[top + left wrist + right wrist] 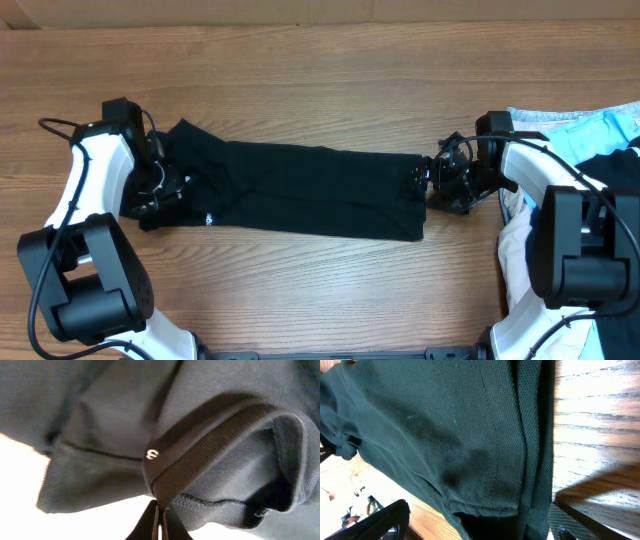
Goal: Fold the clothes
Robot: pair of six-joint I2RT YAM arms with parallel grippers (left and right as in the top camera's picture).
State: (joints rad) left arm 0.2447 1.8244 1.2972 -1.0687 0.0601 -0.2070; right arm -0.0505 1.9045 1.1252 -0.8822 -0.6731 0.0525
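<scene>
Surface: wood-grain tabletop point(300, 60), evenly lit. Spare laundry is heaped at the right edge: a light-blue garment point(590, 128) toward the far right corner, and a white cloth point(515, 250) nearer the near right corner.

Position: the black T-shirt point(310, 185) lies as a long narrow strip across the middle of the table. It runs from near the left edge toward the right and is well clear of the far and near edges.

Left gripper point(165, 190): at the strip's left end. In the wrist view its jaws are pressed together on the edge of the ribbed collar point(210, 455).

Right gripper point(432, 188): at the strip's right end. Its fingers point(385, 519) are spread wide, with the stitched hem point(485, 505) lying between them. It does not look pinched.

Handling (my judgement): thin soft knit, light and limp, so any unsupported span will sag and the stacked layers may slide apart. The best holds are the firm parts, collar ribbing at one end and doubled hem at the other, taking all layers in one pinch.

Markings: a single small white mark point(150, 455) on the collar, curled like an "e" or a logo; I cannot read it with certainty. A white speck point(208, 218) sits near the strip's near edge, too small to read. No other writing is visible.
</scene>
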